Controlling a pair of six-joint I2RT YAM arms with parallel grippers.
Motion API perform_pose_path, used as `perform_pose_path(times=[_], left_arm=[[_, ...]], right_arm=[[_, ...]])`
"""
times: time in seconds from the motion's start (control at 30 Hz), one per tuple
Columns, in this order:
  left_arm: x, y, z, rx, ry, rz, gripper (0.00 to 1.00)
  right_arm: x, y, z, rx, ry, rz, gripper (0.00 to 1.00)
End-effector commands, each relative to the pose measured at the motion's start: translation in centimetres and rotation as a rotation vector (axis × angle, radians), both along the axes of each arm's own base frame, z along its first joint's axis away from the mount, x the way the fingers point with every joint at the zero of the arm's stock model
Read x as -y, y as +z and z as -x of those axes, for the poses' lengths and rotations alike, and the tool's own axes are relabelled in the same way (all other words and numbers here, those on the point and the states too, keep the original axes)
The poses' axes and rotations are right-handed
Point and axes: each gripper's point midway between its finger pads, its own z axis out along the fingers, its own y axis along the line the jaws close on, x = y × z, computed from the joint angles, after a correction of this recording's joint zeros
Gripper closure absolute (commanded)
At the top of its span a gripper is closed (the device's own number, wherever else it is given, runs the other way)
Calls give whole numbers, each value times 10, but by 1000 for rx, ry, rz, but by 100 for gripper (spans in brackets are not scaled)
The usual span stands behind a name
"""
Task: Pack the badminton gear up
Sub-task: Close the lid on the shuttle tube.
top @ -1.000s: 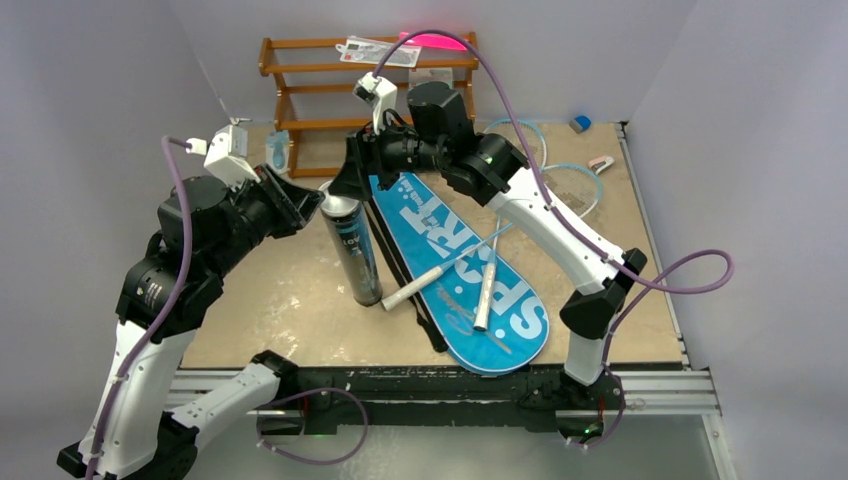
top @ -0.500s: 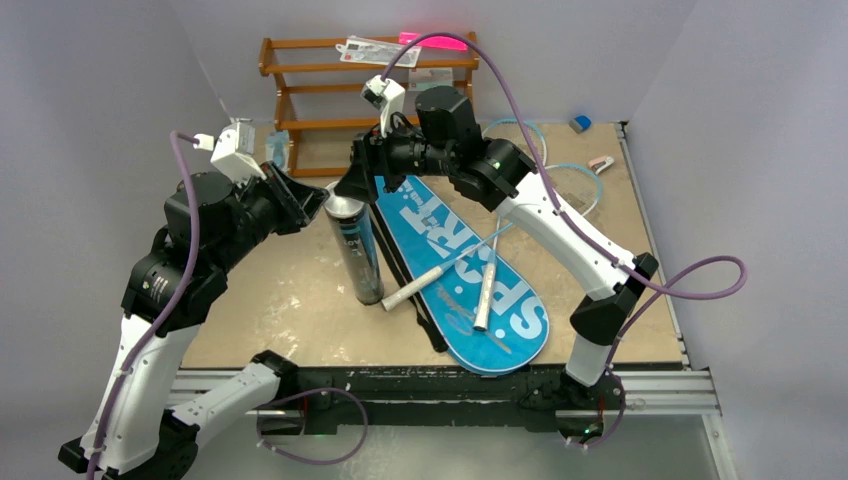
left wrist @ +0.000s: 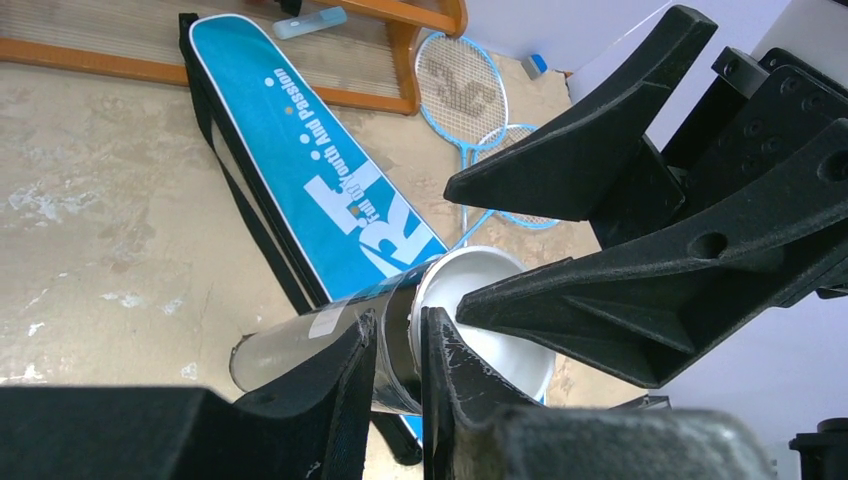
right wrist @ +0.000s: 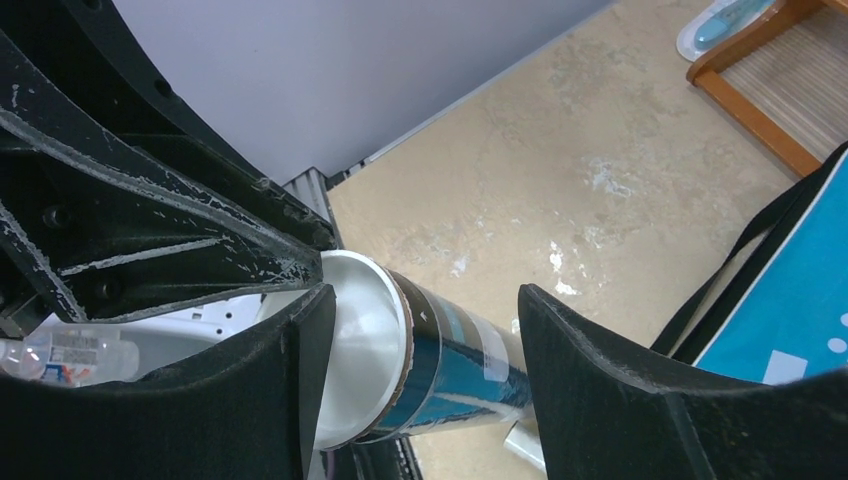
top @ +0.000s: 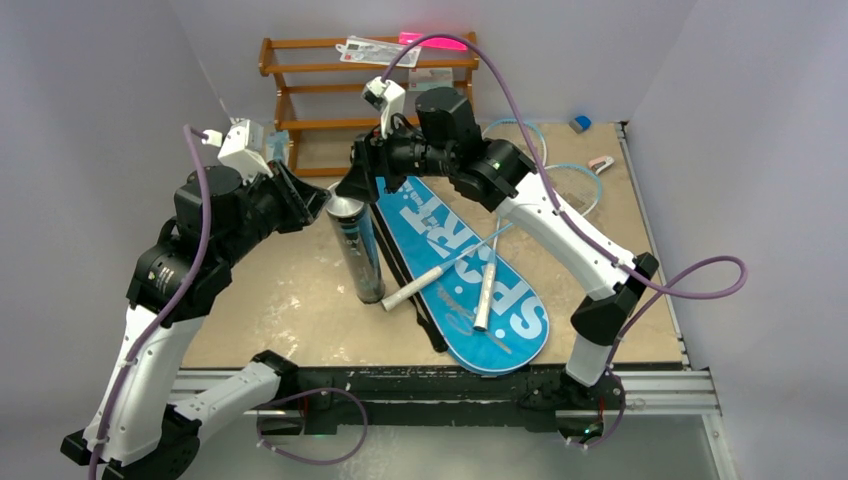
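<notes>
From above, the tube point(top: 356, 250) stands upright on the surface point(top: 270, 290), just left of the blue bag point(top: 440, 240). The white handles of the rackets point(top: 487, 285) lie across the bag.

Left wrist: the left pincer point(left wrist: 398, 325) is slightly open around the tube's rim, with the wall between its fingers.

Right wrist: the right pincer point(right wrist: 425, 300) is spread apart, straddling the tube's white top.
</notes>
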Motion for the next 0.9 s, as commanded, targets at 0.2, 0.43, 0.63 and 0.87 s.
perform_pose_path(times=[0.2, 0.43, 0.63, 0.87], left_arm=[[-19, -47, 14, -190, 3, -204, 78], [-14, -52, 10, -183, -15, -191, 78], [-13, -25, 9, -87, -6, -140, 66], [-24, 18, 34, 137, -32, -87, 35]], right_arm=[[3, -77, 27, -179, 88, 113, 43], [10, -97, 14, -148, -18, 95, 44], [11, -94, 12, -115, -13, 92, 43], [6, -90, 6, -103, -27, 69, 44]])
